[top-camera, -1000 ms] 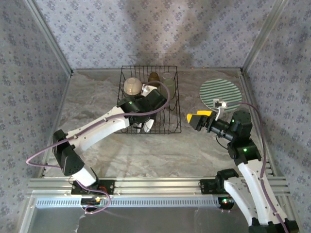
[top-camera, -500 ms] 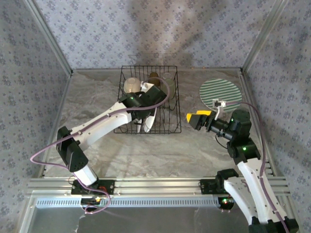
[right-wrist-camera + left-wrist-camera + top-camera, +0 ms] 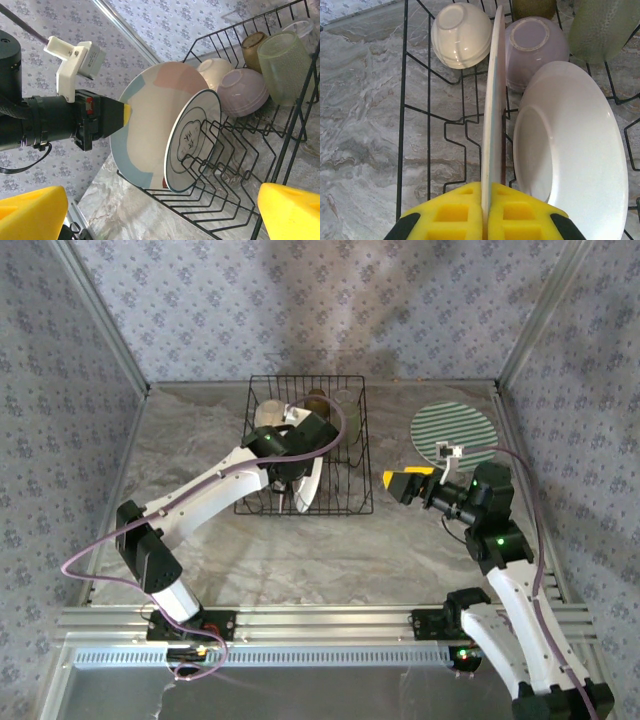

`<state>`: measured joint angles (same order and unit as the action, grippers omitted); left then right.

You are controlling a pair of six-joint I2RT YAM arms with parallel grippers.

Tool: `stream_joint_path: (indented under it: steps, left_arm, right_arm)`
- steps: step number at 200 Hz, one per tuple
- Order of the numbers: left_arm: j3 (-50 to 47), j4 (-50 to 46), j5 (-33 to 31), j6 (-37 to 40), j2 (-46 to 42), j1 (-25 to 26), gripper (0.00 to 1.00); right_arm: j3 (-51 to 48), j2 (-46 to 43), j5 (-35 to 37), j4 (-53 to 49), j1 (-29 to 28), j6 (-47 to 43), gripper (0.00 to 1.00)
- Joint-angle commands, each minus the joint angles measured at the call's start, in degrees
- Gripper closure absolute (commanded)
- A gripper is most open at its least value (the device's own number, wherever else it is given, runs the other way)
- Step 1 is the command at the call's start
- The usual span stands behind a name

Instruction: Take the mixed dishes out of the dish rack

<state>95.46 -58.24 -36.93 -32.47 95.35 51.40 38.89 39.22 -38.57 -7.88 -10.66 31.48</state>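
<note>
You get soft, even light in the top view, with a broad dim shadow smeared across the back wall [image 3: 320,310] at upper centre. In the left wrist view the white plate [image 3: 580,150] at right is bright, close to washed out. The yellow pads [image 3: 455,217] along the bottom edge go soft, while the edge-on plate [image 3: 492,100] between them is crisp. In the right wrist view the yellow fingers [image 3: 30,212] in both lower corners are blurred, and the dish rack [image 3: 220,165] is sharp.

Overhead and close wrist views share the dish rack [image 3: 362,440].
</note>
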Motion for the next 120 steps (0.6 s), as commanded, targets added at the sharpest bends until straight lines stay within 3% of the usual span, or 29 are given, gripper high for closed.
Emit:
stream_joint_path:
  steps: [1, 120]
  left_arm:
    - [3.1, -1.8, 0.4, -1.4, -0.4, 1.0, 1.0]
    - [7.7, -9.3, -1.3, -4.3, -9.2, 2.7, 1.0]
  right_arm:
    - [1.1, 0.3, 0.9, 1.7, -0.4, 0.7, 0.0]
    - [4.1, 3.0, 3.7, -0.9, -0.4, -0.3, 0.0]
